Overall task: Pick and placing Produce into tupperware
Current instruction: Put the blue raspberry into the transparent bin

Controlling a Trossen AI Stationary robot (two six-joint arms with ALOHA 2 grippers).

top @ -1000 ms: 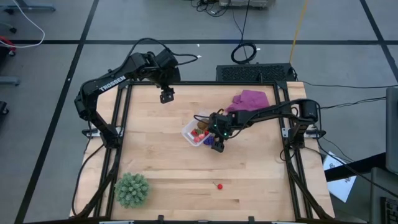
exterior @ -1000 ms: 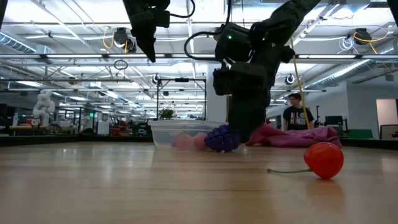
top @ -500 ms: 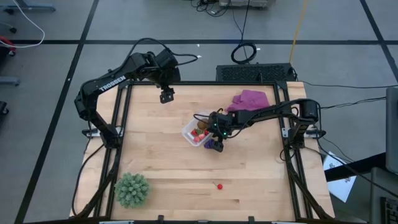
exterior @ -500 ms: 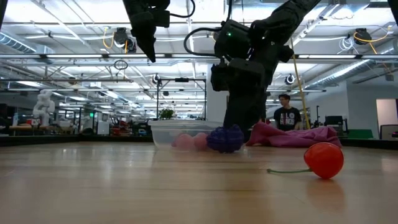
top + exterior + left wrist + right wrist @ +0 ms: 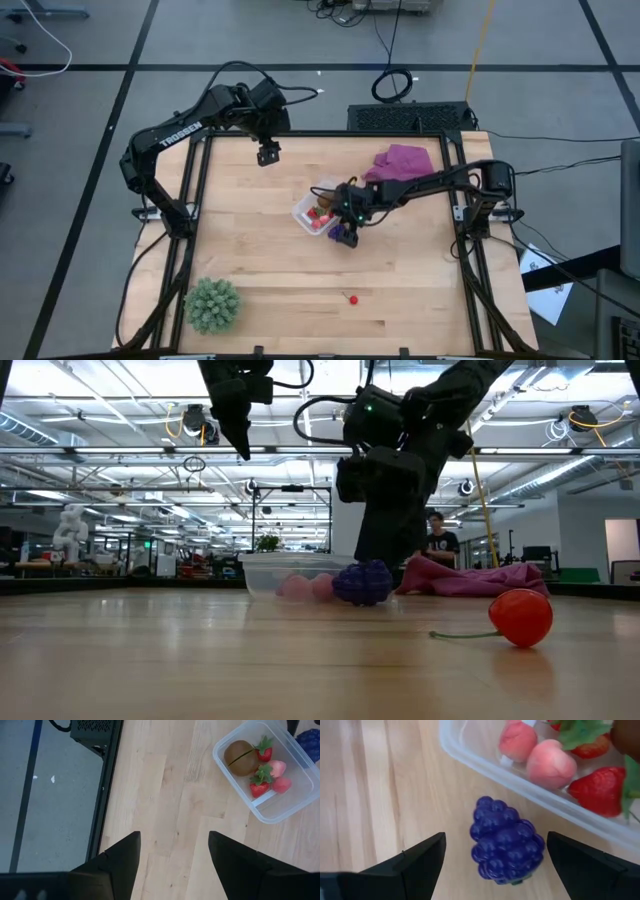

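The grape bunch [image 5: 504, 840] lies on the table just outside the near wall of the tupperware [image 5: 313, 212]. My right gripper [image 5: 496, 840] is open and points down over it, one finger on each side of the bunch with a gap to both. In the tub [image 5: 295, 755] lie a brown oval [image 5: 240, 757], red strawberries [image 5: 258, 787] and pink pieces [image 5: 282, 785]. A red cherry [image 5: 352, 298] with a stem rests on the table near the front. My left gripper [image 5: 267, 155] hangs open high over the table's far left, with nothing between its fingers.
A magenta-purple cloth [image 5: 403, 160] lies bunched at the far right, behind the tub. A green spiky ball plant [image 5: 212, 305] stands at the near left corner. Bare wood stretches between the tub and the front edge. A person [image 5: 437, 542] stands in the room beyond the table.
My left arm has stayed where it was, my right arm has shifted a little over the grape bunch, and the grape bunch has stayed beside the tub. The person in the room beyond has walked a little toward that picture's left.
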